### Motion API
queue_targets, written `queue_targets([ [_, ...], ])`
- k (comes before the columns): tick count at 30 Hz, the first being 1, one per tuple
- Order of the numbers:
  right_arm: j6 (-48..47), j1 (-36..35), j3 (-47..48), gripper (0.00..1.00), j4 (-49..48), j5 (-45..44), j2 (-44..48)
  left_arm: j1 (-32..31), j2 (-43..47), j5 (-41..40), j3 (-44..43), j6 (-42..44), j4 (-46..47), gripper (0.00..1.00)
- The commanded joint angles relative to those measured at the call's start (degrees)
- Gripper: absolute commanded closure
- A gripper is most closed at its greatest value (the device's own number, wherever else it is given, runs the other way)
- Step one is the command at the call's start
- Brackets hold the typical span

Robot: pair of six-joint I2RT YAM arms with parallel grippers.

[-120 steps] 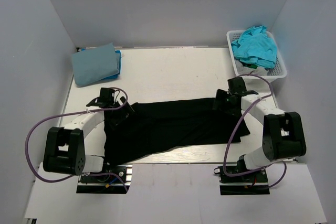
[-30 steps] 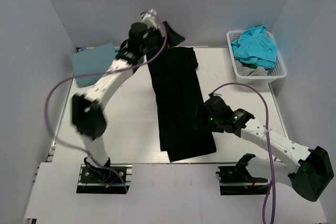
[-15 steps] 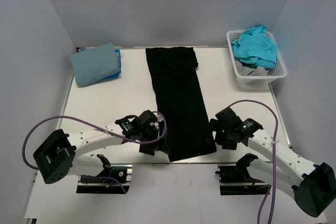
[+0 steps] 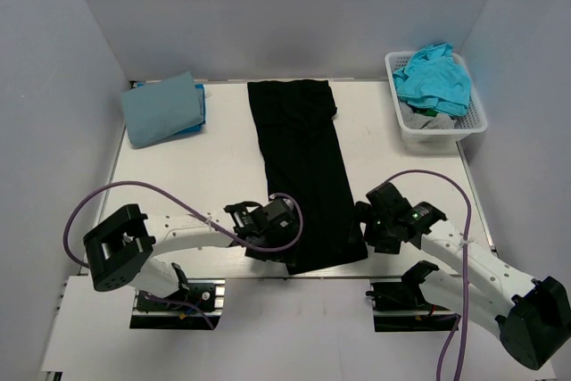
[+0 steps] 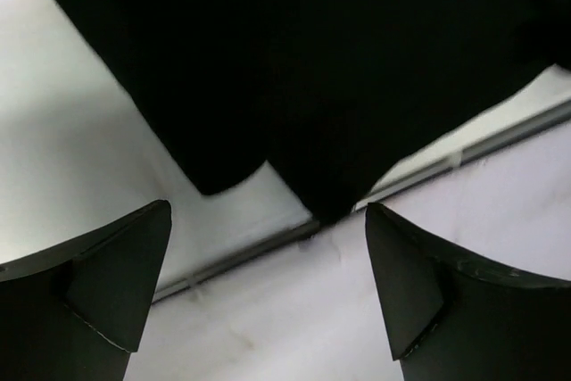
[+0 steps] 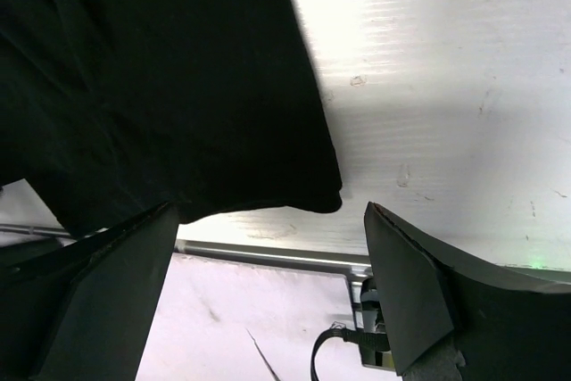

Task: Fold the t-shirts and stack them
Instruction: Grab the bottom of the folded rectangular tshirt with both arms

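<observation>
Near counter point(image 4: 196, 176) edge first, my left end effector point(image 5: 265, 287) spread wide, empty, over the near corner of the long black t-shirt point(image 4: 303, 176), right end effector point(image 6: 268, 287) equally wide, empty, at its hem, fingertips in view, far back folded blue t-shirt point(image 4: 161, 110), turquoise t-shirts point(image 4: 434, 78) heaped on top in basket point(image 4: 478, 119).

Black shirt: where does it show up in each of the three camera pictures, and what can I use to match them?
Top view: the black shirt lies as a long strip down the middle, from far edge to near edge.
Left wrist: the black shirt fills the top, its near end at centre.
Right wrist: the black shirt takes the upper left.
Shared landmark: the metal rail just past the shirt's near end.
</observation>
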State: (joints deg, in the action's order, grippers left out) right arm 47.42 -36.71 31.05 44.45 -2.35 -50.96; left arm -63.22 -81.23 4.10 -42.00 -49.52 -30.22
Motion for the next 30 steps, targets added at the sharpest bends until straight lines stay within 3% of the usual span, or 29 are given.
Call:
queue_targets([
  [1,-0.7,0.4,0.0,0.1,-2.2,0.9,0.1,-0.9,-0.2,-10.2,-3.9,5.2,0.9,0.0],
  [5,-1.4,0.5,0.2,0.1,-2.4,1.0,-0.7,-1.5,-0.2,-6.3,-2.7,10.4,7.1,0.0],
  [13,-1.8,0.5,0.0,0.1,-3.0,0.3,-1.0,-3.7,-3.1,-7.1,-3.2,13.4,2.4,0.0],
  [24,-5.1,0.3,-0.4,0.1,-6.6,3.3,-3.9,-8.1,-9.7,-12.4,-8.1,13.4,0.1,0.0],
  [30,-7.7,0.3,-1.9,0.1,-7.4,0.9,-2.7,-9.8,-12.0,-11.5,-6.4,10.7,0.1,0.04],
])
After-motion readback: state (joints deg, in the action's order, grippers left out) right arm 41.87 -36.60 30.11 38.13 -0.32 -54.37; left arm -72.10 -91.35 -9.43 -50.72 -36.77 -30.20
